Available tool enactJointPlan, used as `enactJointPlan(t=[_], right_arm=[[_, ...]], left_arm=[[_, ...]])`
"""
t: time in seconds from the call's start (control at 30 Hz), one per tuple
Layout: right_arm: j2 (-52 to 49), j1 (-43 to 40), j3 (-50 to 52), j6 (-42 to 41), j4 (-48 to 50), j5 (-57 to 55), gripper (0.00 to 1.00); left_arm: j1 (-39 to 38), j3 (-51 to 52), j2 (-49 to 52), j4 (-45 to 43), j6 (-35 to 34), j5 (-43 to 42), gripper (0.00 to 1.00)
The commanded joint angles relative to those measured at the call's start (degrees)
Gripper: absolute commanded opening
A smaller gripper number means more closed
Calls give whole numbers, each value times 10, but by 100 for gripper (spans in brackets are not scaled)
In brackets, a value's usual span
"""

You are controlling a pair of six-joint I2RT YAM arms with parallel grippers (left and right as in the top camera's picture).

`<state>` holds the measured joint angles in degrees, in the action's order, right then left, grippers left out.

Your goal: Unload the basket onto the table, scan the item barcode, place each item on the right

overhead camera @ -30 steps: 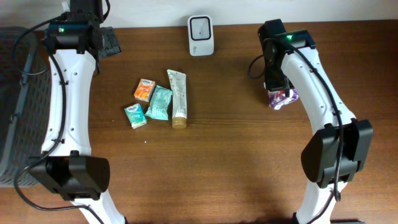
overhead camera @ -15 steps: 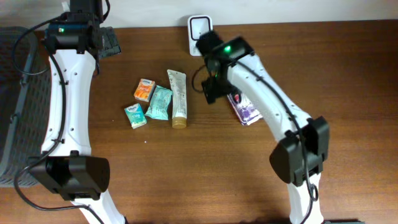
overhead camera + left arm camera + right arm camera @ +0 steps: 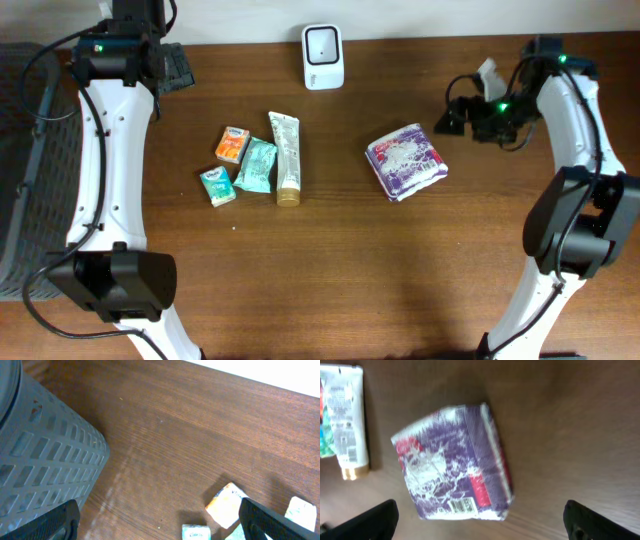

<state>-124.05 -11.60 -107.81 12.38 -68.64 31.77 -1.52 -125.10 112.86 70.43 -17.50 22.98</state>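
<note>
Right of centre in the overhead view, the pack [image 3: 407,163] lies flat on the table [image 3: 330,280] with nothing holding it. It is below and to the right of the scanner [image 3: 323,43] and well apart from the tube [image 3: 286,157]. The right gripper [image 3: 447,120] hangs to the upper right of the pack, its jaws wide apart and nothing between them. The left gripper [image 3: 172,66] is at the upper left of the frame, near the basket [image 3: 25,180], also spread wide and empty.

To scan well, I judge that the right gripper should come down across the narrow side of the pack, away from the barcode [image 3: 461,505], so that no finger covers the bars. The pack looks soft, so a grip near the middle of an edge should keep it from sagging. Then the barcode face must be turned to the scanner window and held steady, not too oblique.

The pack is a purple and white plastic wrap with a red patch, cushion-like and a little wrinkled. In the right wrist view the barcode sits on a white strip at its lower edge, somewhat blurred.
</note>
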Motion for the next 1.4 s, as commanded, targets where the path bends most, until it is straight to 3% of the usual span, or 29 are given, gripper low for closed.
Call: enactJointPlan(t=[0.0,0.13,0.2,0.27,0.33,0.47,0.57,0.67,0.73,0.83,0.87,0.9,1.03,1.1,1.17,1.23,1.3,1.37], right_arm=[[5,-3,61,7,88,92,97],[-26,28,101,7,165,99,92],[-50,50,101,7,170,99,80],[-61,75,101,7,170,101,39],[-61,94,101,2,158,118,4],[-19,92,57,-59,122,102,4],[58,109,6,-177,76,-194,4],[112,174,3,-308,0,-583,4],[96,224,32,-331,-32,-681,4],[65,261,68,-341,-18,-641,5],[56,282,68,-341,-11,-596,23],[55,306,68,-341,4,-538,35],[55,386,1,-337,19,-375,59],[55,404,-101,-316,-16,-370,94],[55,353,-173,-310,-66,-369,96],[54,281,-175,-258,-84,-334,96],[46,167,-109,-128,-91,-107,93],[46,127,-48,-87,-73,-38,89]], left_arm=[[2,-5,0,-1,7,6,99],[2,-5,0,-1,7,6,99],[2,-5,0,-1,7,6,99],[2,-5,0,-1,7,6,99],[2,-5,0,-1,7,6,99],[2,-5,0,-1,7,6,99],[2,-5,0,-1,7,6,99],[2,-5,0,-1,7,6,99],[2,-5,0,-1,7,6,99],[2,-5,0,-1,7,6,99],[2,-5,0,-1,6,6,99],[2,-5,0,-1,7,6,99],[2,-5,0,-1,7,6,99],[2,-5,0,-1,7,6,99],[2,-5,0,-1,7,6,99],[2,-5,0,-1,7,6,99],[2,-5,0,-1,7,6,99],[2,-5,0,-1,7,6,99]])
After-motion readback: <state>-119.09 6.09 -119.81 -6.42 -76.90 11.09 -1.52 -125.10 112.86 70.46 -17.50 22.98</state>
